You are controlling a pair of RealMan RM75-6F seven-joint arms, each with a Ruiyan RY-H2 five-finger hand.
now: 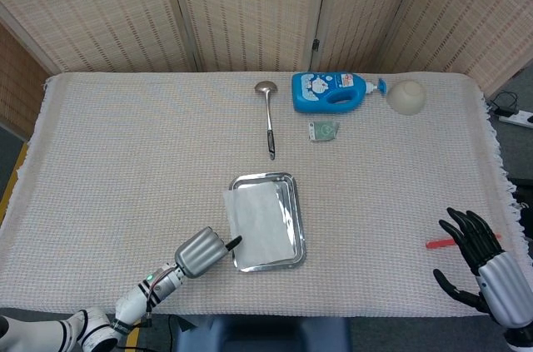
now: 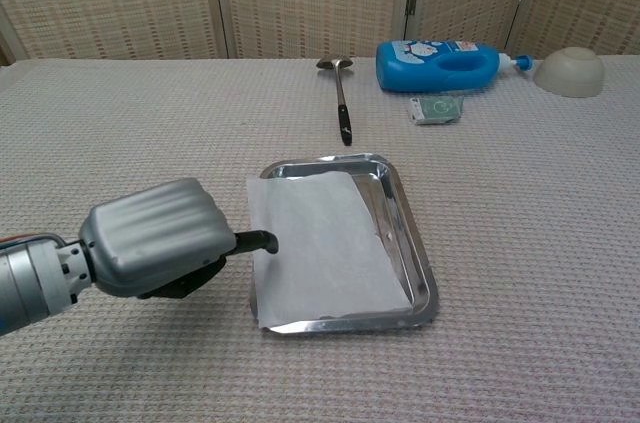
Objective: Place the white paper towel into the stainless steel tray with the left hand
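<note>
Chest view: white paper towel (image 2: 322,243) lying in stainless steel tray (image 2: 404,228), near-left edge draped over rim. Left hand (image 2: 165,240) beside tray, holding nothing, one finger extended toward towel. Right hand (image 1: 481,256) well right of tray, fingers spread, idle.

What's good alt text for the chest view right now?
A white paper towel lies in a stainless steel tray on a woven-cloth table, its left edge draped over the tray's rim, with the robot's left hand low beside it and one dark fingertip at that edge. Along the far side lie a ladle, a blue bottle on its side, a small green packet and a beige bowl.
</note>
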